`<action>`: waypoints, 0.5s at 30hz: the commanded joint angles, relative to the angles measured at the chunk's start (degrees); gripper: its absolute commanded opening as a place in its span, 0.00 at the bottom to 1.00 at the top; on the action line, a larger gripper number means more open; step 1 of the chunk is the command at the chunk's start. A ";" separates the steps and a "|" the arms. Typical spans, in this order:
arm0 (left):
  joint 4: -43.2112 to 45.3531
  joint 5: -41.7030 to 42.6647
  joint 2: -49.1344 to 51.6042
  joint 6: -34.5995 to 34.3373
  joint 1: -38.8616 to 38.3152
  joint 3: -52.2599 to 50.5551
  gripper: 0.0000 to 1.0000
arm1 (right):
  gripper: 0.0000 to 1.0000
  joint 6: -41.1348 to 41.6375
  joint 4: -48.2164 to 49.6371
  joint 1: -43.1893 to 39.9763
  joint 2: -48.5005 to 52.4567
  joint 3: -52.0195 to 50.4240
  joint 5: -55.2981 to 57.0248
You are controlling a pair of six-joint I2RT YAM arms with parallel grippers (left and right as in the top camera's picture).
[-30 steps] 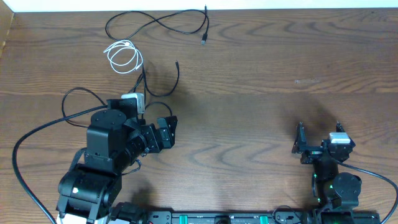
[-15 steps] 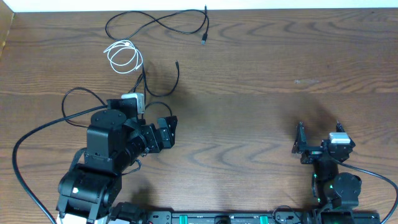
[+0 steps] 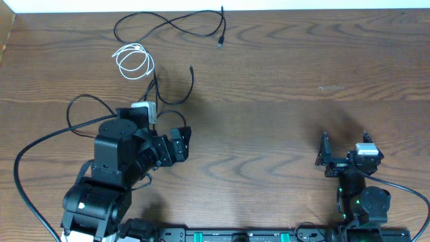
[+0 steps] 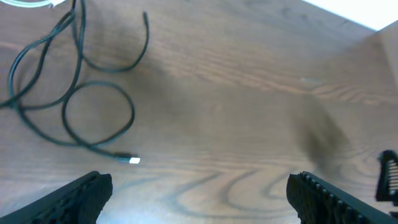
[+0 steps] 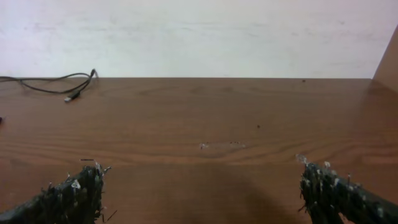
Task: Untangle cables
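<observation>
The cables lie at the table's far left. A long black cable loops along the back edge, and its plug end shows in the right wrist view. A short white cable is coiled just below it. Another black cable curves down toward my left arm; in the left wrist view it forms a loop ending in a small plug. My left gripper is open and empty, right of that loop. Far to the right, my right gripper is open and empty.
The thicker black arm cable sweeps round the left arm's base. A white wall rises behind the table's back edge. A wooden side panel bounds the far left corner.
</observation>
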 commanded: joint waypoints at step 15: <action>-3.98 -2.25 -7.50 3.34 3.67 -8.68 0.96 | 0.99 -0.87 -0.33 -0.28 -0.79 -0.07 -0.31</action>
